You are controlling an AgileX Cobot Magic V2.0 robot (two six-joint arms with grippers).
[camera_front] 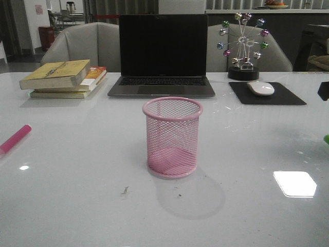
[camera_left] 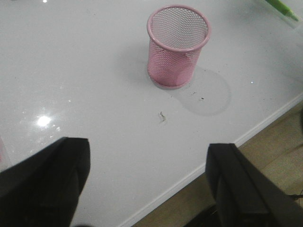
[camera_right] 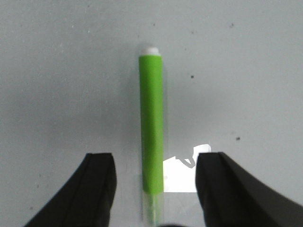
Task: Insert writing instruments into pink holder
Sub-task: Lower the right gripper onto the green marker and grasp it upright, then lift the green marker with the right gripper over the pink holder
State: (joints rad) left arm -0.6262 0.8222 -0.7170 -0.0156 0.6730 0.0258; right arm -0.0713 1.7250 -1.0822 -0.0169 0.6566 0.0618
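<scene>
The pink holder (camera_front: 172, 136) stands upright in the middle of the white table with nothing inside; the left wrist view shows the holder (camera_left: 178, 45) too. A magenta marker (camera_front: 14, 139) lies at the table's left edge. The lime green marker (camera_right: 151, 127) lies flat, white end pointing away from the wrist. My right gripper (camera_right: 155, 184) is open, one finger on each side of the marker's near end, apart from it. My left gripper (camera_left: 149, 184) is open above bare table near the front edge, well short of the holder. Only a green sliver (camera_front: 326, 139) shows in the front view.
At the back stand an open laptop (camera_front: 162, 51), a stack of books (camera_front: 64, 77), a white mouse (camera_front: 260, 88) on a black pad (camera_front: 288, 98) and a small ferris-wheel ornament (camera_front: 243, 46). The table's front edge (camera_left: 265, 120) drops to the floor close to my left gripper.
</scene>
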